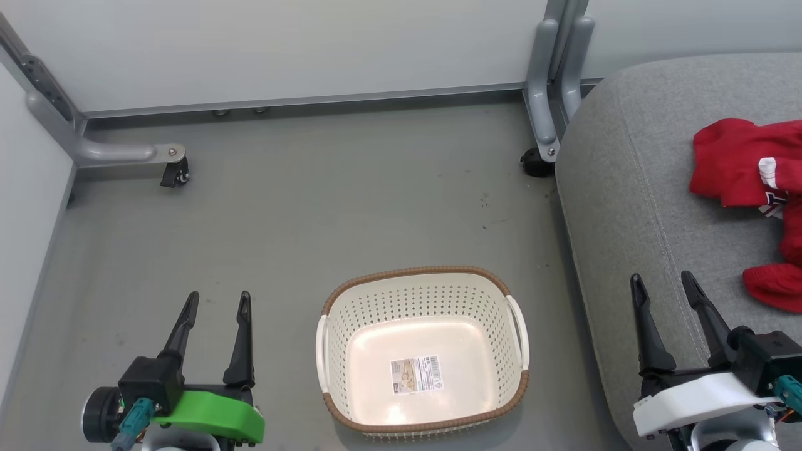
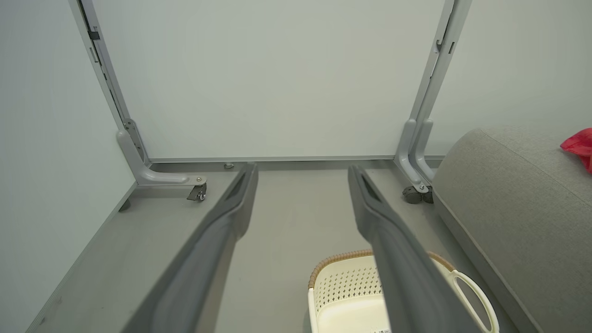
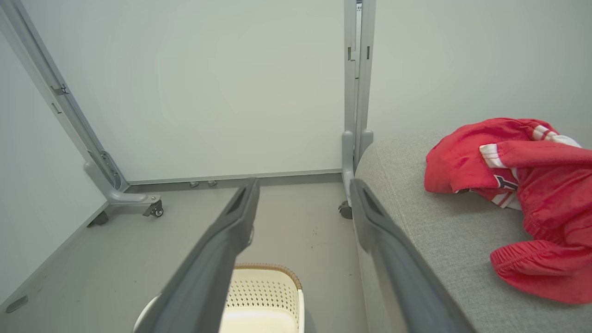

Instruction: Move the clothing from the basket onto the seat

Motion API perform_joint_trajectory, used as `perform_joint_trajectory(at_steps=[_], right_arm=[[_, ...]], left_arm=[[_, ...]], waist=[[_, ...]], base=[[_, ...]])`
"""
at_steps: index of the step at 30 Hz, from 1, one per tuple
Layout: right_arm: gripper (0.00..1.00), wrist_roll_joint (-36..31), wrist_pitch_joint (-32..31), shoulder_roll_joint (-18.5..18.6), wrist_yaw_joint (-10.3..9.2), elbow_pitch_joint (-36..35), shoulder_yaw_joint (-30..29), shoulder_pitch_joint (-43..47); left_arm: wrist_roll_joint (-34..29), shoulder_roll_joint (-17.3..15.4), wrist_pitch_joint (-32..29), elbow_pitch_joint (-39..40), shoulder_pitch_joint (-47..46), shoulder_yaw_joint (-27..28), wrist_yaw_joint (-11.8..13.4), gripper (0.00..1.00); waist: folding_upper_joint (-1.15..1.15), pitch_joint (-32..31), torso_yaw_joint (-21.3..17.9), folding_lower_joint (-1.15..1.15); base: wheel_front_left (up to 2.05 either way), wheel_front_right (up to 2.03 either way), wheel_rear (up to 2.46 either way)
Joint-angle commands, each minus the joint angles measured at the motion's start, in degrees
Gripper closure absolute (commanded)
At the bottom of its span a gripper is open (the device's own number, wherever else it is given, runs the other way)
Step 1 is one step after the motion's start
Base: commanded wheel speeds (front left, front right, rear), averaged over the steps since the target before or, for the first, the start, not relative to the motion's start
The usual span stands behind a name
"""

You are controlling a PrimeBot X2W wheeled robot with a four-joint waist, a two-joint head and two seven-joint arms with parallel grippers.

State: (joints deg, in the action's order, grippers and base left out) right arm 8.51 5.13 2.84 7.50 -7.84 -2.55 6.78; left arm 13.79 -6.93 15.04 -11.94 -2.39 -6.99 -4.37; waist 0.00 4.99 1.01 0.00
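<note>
The clothing [image 1: 733, 160] is bright red with white panels and striped trim, the seat [image 1: 633, 188] plain grey fabric, the basket [image 1: 420, 297] cream with dotted perforations, a brown woven-look rim and white handles, the floor [image 1: 313, 200] dull grey.

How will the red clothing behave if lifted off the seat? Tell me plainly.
Probably floppy: the clothing lies crumpled in folds on the seat, so it should drape from a pinch. Likely light for its size: it looks like thin fabric. Pushed, it would likely bunch rather than slide, as the seat looks coarse-woven.
</note>
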Motion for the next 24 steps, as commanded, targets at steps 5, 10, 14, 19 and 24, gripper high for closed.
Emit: perform_joint_trajectory(at_steps=[5,10,14,19,24], right_arm=[[0.00,0.30,-0.02,0.13,-0.02,-0.38,0.05,0.53],[0.00,0.39,-0.08,0.13,-0.02,-0.45,0.15,0.63],[0.00,0.49,-0.12,0.13,-0.02,-0.39,0.16,0.76],[1.00,0.40,0.05,-0.12,0.00,0.51,0.21,0.14],[1.00,3.68,-0.09,-0.19,0.00,2.24,0.38,-0.11]], left_arm=[[-1.07,0.25,0.17,-0.64,0.67,0.71,-0.59,0.00],[-1.72,0.57,0.17,-0.99,0.39,1.13,-0.84,0.00],[-1.97,0.80,0.17,-1.35,0.43,1.74,-1.08,0.00],[-1.35,0.81,-0.16,-1.97,-0.03,1.63,-0.96,1.00],[1.70,1.00,-1.28,-3.46,-0.23,1.93,-1.03,1.00]], waist=[[0.00,0.01,0.12,0.00],[0.00,0.00,0.20,0.00],[0.00,-0.05,0.16,0.00],[0.00,-0.09,0.16,0.00],[0.00,-0.19,0.14,0.00]], base=[[0.00,0.00,0.00],[0.00,0.00,0.00],[0.00,0.00,0.00],[0.00,0.00,0.00],[0.00,0.00,0.00]])
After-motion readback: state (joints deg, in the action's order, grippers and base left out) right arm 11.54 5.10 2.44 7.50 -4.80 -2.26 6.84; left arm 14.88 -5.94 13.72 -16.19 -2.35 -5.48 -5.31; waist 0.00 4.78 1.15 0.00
